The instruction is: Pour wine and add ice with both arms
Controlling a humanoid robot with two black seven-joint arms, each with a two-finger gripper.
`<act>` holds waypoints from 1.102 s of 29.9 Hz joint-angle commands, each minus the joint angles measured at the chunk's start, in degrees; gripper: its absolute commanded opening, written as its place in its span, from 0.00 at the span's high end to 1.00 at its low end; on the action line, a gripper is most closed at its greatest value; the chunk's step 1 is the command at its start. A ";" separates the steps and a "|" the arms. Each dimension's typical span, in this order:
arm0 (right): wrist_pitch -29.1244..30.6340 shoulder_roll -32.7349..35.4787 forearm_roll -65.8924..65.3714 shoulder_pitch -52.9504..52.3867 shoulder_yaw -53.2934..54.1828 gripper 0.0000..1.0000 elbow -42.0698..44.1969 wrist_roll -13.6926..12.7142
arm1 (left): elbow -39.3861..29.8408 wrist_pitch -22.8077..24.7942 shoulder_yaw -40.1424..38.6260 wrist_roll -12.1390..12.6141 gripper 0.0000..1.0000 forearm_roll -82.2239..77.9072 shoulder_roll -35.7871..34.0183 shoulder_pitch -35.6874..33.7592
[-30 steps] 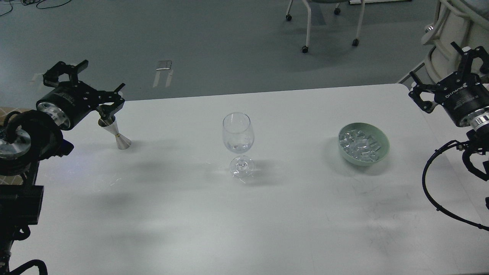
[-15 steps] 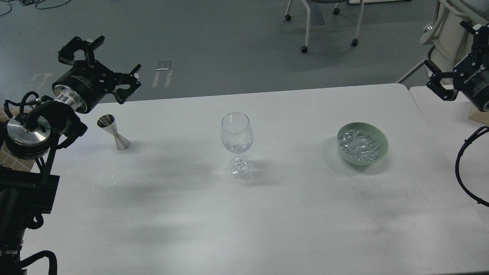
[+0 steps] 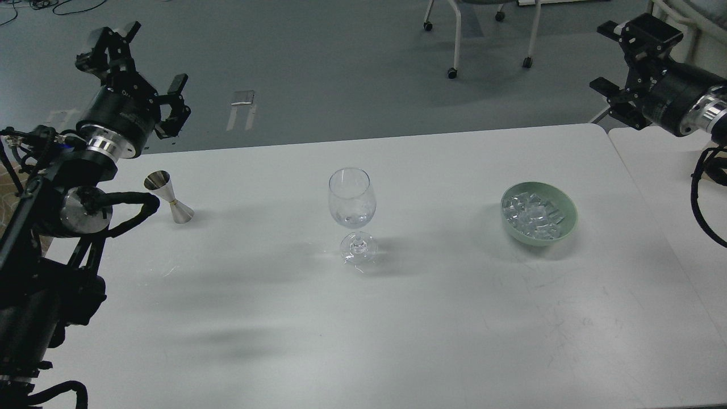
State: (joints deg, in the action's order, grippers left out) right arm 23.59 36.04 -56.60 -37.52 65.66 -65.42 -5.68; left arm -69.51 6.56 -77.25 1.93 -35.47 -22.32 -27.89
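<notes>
A clear wine glass point(image 3: 352, 211) stands upright at the table's middle with a little clear wine point(image 3: 353, 217) and what look like clear ice pieces in its bowl. A steel jigger point(image 3: 169, 196) stands upright at the left. A green bowl point(image 3: 569, 216) at the right holds a heap of clear ice cubes point(image 3: 533, 214). My left gripper point(image 3: 133, 74) is open and empty, raised up and behind the jigger. My right gripper point(image 3: 625, 59) is open and empty, raised beyond the table's far right corner, well away from the bowl.
The white table point(image 3: 363, 318) ends at its far edge point(image 3: 397, 136); a second table point(image 3: 676, 187) abuts on the right. A wheeled chair point(image 3: 488, 34) stands on the grey floor behind. Black cables point(image 3: 701, 199) loop under my right arm.
My left gripper rose up and back. My right gripper rose and swung to the left above the table's far right corner. Glass, jigger and bowl stayed put.
</notes>
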 commanded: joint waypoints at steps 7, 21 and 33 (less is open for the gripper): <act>-0.03 6.31 -18.53 -10.10 -17.56 0.00 -3.22 0.15 | 0.87 1.97 0.09 0.27 0.02 0.22 -1.15 0.03; 4.41 6.41 -29.09 -26.11 -42.35 0.00 -1.82 0.06 | -0.10 5.31 -0.79 0.18 0.01 0.75 -1.06 0.12; 4.41 11.15 -29.71 -17.77 -45.18 0.06 -11.93 -9.43 | -0.01 4.96 -0.79 0.27 0.01 0.84 -1.32 1.35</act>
State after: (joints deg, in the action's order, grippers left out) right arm 28.02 46.47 -86.31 -57.40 20.37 -76.10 -14.60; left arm -69.54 11.58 -78.14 2.17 -34.63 -23.87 -26.67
